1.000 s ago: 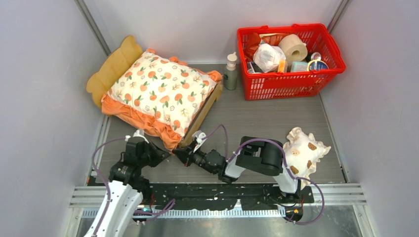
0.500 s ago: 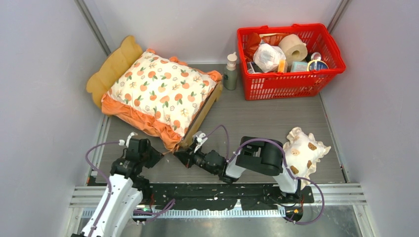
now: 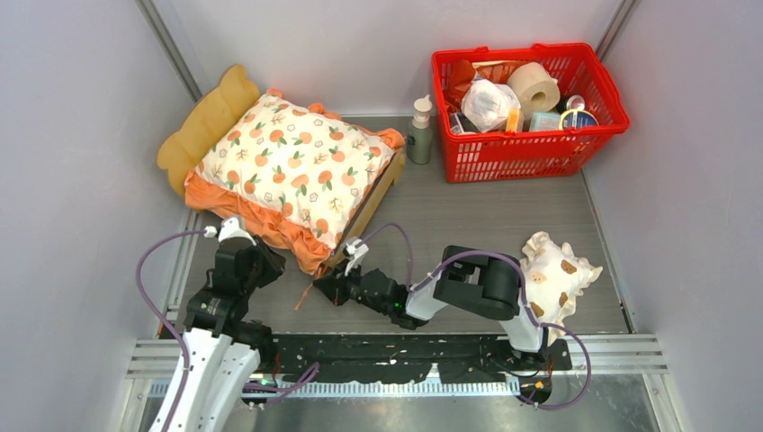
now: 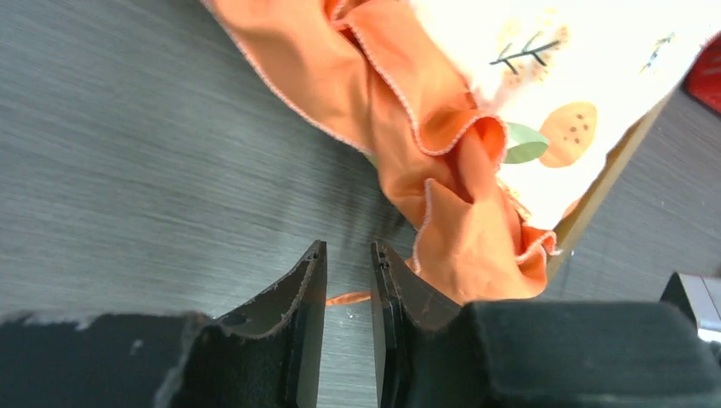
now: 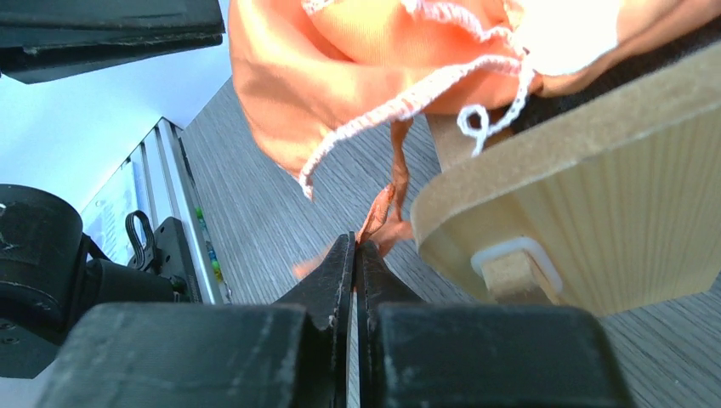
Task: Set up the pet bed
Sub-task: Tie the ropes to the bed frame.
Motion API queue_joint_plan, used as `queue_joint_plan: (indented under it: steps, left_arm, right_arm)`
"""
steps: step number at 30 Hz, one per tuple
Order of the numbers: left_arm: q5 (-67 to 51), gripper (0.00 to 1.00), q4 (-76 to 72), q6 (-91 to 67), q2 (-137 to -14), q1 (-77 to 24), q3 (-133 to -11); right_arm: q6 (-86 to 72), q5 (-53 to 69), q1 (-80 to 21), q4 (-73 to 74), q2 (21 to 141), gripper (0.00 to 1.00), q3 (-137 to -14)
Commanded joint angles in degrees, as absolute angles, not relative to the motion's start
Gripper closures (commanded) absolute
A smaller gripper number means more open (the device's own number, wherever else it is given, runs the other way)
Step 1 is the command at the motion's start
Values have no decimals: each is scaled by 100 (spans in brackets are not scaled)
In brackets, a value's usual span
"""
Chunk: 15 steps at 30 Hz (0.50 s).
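The pet bed, a light-wood frame with a wavy headboard (image 3: pixel 214 110), stands at the back left, and the orange-print cushion (image 3: pixel 292 166) lies on it. The cushion's orange ruffle (image 4: pixel 442 170) hangs over the bed's near corner (image 5: pixel 587 191). My right gripper (image 3: pixel 326 288) (image 5: pixel 355 244) is shut on a thin orange tie ribbon (image 5: pixel 387 212) that hangs from that ruffle. My left gripper (image 3: pixel 270 264) (image 4: pixel 347 249) stands just left of the ruffle. Its jaws are a narrow gap apart with nothing between them. The ribbon's loose end (image 4: pixel 349 298) lies on the table on the near side of them.
A small cream pillow with brown spots (image 3: pixel 553 274) lies at the near right beside the right arm's base. A red basket (image 3: pixel 531 155) full of items stands at the back right, with a small bottle (image 3: pixel 420 130) to its left. Grey walls close in both sides.
My left gripper has opened and drawn back to the left, away from the cushion's near corner. The right gripper has stayed shut on the ribbon and come down slightly.
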<state>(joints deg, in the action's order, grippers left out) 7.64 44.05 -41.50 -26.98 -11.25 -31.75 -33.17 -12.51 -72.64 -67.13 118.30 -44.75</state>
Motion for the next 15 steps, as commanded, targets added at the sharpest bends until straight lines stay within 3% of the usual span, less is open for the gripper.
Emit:
queue_joint_plan:
  steps: [1, 4, 10, 15]
  left_arm:
    - [-339, 74, 3697, -3256, -2722, -1129, -3135]
    - [-1050, 76, 3413, -3063, -2782, -1125, -3016]
    - [-1267, 78, 3452, -3200, -2862, -1125, -2799]
    - [-1990, 73, 3388, -3217, -2781, -1125, -2791]
  right_arm:
    - [-3517, -1235, -7198, -6359, 11456, 95, -4747]
    - [-3559, -1250, -7165, -6213, 11425, 95, -4793]
    - [-3511, -1154, -7151, -6022, 11334, 95, -4768]
    - [-3183, -785, -7112, -6082, 11205, 95, -4675]
